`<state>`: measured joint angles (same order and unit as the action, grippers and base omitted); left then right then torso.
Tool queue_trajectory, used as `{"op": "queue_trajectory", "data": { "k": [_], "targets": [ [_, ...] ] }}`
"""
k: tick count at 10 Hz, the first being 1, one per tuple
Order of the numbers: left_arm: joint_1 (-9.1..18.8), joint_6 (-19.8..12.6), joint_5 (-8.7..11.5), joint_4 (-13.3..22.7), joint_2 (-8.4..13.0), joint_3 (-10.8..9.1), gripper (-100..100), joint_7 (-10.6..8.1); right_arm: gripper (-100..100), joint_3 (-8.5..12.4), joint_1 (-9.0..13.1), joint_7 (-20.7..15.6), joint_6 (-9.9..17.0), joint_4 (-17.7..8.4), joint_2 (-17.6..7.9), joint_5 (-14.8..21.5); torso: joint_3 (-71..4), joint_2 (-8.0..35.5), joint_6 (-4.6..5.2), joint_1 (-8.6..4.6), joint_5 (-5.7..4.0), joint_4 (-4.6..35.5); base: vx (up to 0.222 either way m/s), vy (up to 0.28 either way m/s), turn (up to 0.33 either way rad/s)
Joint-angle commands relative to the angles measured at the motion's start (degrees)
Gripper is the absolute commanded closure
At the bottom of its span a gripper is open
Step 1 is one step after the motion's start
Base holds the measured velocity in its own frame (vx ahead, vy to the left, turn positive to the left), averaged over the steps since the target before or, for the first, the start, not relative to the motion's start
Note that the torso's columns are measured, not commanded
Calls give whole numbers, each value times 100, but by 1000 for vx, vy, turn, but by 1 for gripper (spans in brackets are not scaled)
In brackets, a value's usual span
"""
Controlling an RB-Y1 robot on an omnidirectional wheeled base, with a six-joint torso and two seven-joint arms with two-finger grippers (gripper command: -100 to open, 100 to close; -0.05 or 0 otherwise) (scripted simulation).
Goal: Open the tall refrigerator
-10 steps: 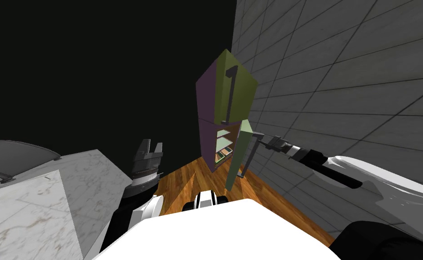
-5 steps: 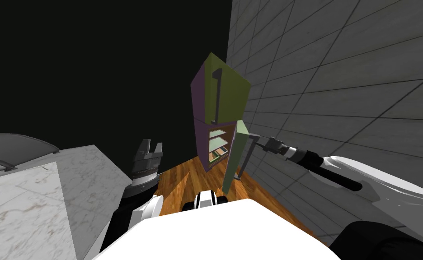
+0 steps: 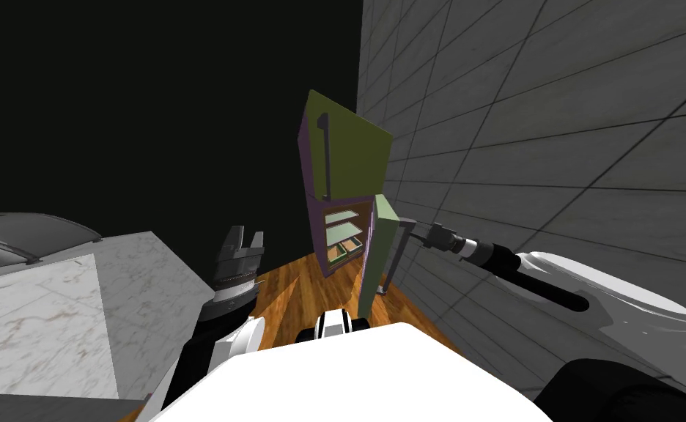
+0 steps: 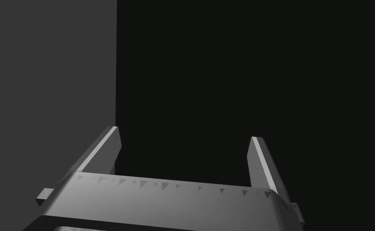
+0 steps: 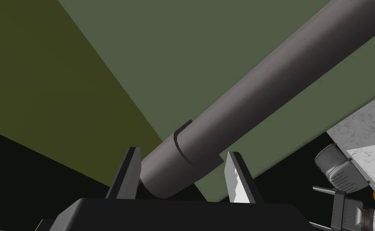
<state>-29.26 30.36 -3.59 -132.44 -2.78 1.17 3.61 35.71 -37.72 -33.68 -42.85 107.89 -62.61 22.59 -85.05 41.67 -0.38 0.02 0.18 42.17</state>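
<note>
Lower door (image 3: 388, 217) swung wider; right claw (image 5: 182, 151) clamps its handle (image 5: 263, 80).

Left gripper (image 4: 184, 133): fingers (image 4: 263, 160) spread wide apart. Flat grey surface (image 4: 46, 80) at gripper's ten o'clock; black area (image 4: 255, 60) from twelve to three o'clock.

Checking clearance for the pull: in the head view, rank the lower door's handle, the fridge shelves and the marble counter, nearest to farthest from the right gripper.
1. The lower door's handle: between the right gripper's fingers.
2. The fridge shelves: inside, deeper than the handle.
3. The marble counter: far over on the left.
</note>
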Motion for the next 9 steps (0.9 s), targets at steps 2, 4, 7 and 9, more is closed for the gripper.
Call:
{"op": "queue_trajectory", "data": {
  "k": [2, 4, 7, 9],
  "targets": [
    [-1, 0, 0, 0, -1, 1, 0, 0, 100, -22, -6, -61, -276, 197, -26, -78, 14, 13, 29, 18, -8, -2, -70, -237, 0],
    [-1, 0, 0, 0, -2, 2, 0, 0, 100, 18, -6, -58, -256, 112, -59, -124, 42, 43, 25, 61, -5, 0, -54, -139, 88],
    [0, 0, 0, 0, 0, 0, 0, 0, 100, -26, 4, -124, -275, 87, -105, -190, 34, 40, 5, 37, 1, 6, -132, -310, 260],
    [-1, 0, 0, 0, -1, 1, 0, 0, 100, -48, 10, -157, -284, 74, -128, -223, 36, 37, 29, 63, 1, 2, -94, -231, 175]
  ]
}}
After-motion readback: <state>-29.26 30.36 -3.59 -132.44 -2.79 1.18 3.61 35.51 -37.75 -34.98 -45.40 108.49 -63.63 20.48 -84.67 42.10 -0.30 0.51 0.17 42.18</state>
